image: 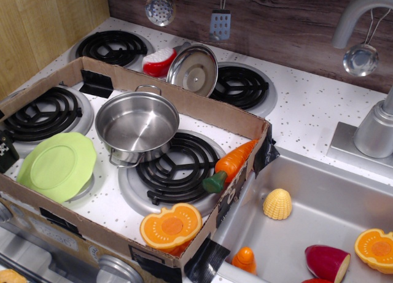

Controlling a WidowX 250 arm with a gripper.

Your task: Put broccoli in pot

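The pot is a shiny steel pot with two loop handles. It stands upright and empty on the stove top, inside the cardboard box, at the back left of the front burner. The broccoli is not in view. Only a small dark part of my gripper shows at the left edge, beside the green plate and far left of the pot. Its fingers do not show, so I cannot tell whether it is open or shut, or whether it holds anything.
A flat light-green plate lies left of the pot. A carrot leans on the low cardboard box wall. An orange squash half lies at the front. A steel lid leans behind the box. The sink holds toy corn and other pieces.
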